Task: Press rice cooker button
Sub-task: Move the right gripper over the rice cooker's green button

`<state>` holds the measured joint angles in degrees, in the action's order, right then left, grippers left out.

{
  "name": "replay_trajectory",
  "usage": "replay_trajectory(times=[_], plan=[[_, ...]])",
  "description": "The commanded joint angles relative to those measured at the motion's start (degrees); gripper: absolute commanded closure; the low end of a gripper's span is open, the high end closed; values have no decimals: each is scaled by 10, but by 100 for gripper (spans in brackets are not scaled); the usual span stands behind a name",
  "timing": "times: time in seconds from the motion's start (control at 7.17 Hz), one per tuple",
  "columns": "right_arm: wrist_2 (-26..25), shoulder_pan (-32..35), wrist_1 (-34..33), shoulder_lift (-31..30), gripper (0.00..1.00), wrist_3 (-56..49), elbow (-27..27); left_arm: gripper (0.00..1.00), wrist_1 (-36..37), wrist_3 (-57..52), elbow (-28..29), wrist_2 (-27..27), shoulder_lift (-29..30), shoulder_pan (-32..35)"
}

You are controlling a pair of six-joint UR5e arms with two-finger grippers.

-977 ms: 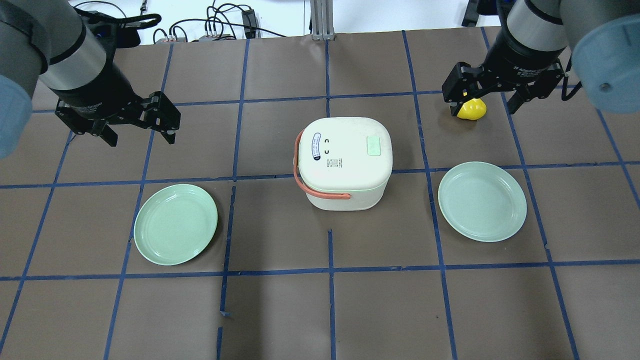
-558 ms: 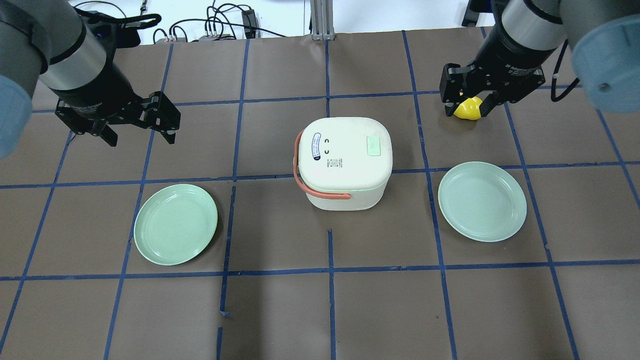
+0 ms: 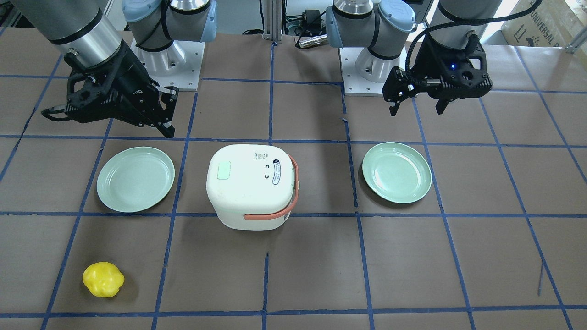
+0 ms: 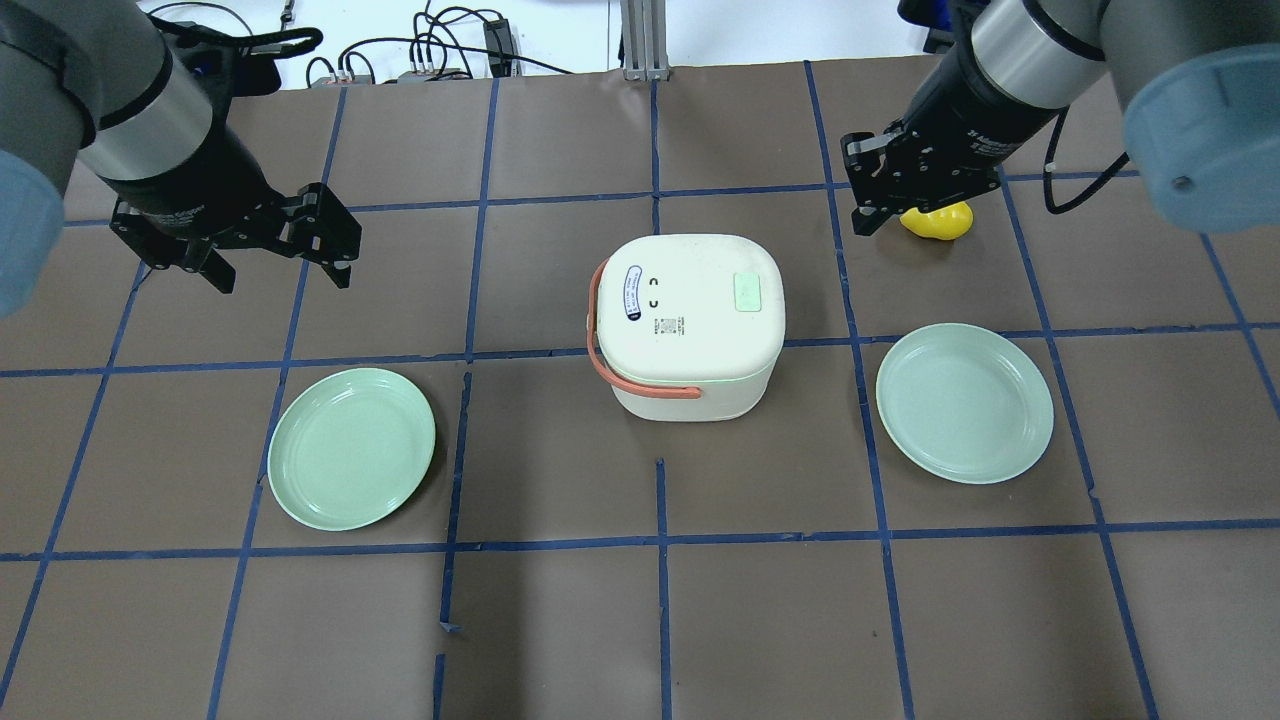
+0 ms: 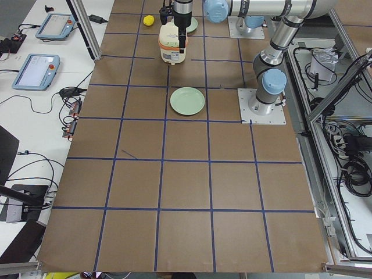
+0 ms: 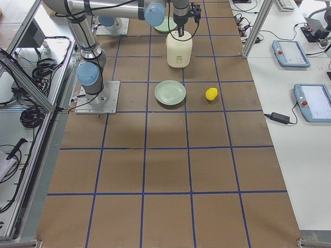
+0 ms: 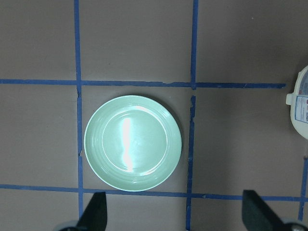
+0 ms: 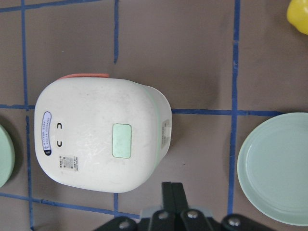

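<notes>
We find the rice cooker (image 4: 690,320) mid-table between two green plates, with the button (image 4: 747,292) on the lid, near the edge on the right arm's side. The right gripper (image 4: 862,224) hangs off the cooker's far right corner, not touching it, fingers pressed together (a yellow lump (image 4: 940,222) lies on the table, well away from it). The left gripper (image 4: 283,282) hovers well apart, beyond the left plate (image 4: 350,448), fingers spread wide.
</notes>
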<state>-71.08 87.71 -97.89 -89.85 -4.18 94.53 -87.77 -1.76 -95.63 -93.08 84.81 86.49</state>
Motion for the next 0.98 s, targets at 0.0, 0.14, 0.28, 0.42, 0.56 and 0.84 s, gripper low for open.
replay_trajectory(times=[0.0,0.14,0.28,0.42,0.56,0.84], plan=[[41,0,-6,24,96,-30,2,0,1,0,0,0,0,0],[47,2,-7,34,96,-30,2,0,1,0,0,0,0,0],[47,6,-7,45,96,-30,3,0,1,0,0,0,0,0],[48,16,-19,49,96,-29,13,0,0,0,0,0,0,0],[48,22,-42,51,96,-26,29,0,1,0,0,0,0,0],[49,24,-58,55,96,-27,47,0,1,0,0,0,0,0]])
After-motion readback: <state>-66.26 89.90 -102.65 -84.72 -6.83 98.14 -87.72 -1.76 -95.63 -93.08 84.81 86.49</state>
